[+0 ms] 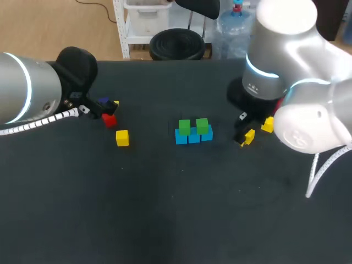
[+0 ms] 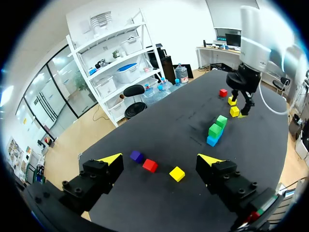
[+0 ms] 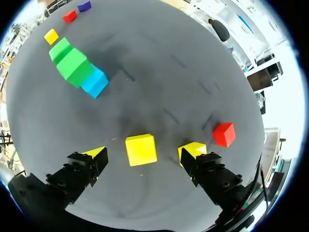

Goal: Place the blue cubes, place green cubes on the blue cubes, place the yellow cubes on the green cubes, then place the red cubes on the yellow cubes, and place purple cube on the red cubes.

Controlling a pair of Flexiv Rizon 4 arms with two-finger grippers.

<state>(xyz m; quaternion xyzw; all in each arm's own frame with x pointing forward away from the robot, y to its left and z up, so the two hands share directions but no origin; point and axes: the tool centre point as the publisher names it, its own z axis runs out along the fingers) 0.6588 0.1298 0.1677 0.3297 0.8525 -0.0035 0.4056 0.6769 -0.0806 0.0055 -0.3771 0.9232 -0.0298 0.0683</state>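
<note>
The right arm's fingers point(image 3: 192, 150) stand spread either side of a small yellow cube point(image 3: 141, 149) on the dark surface point(image 3: 159, 72), touching neither face. A short row of blue cubes point(image 1: 193, 136) runs side to side mid-surface, carrying two green cubes point(image 1: 185, 127). The left arm's fingers point(image 2: 112, 159) hang spread, a red cube point(image 2: 150, 165) just ahead.
</note>
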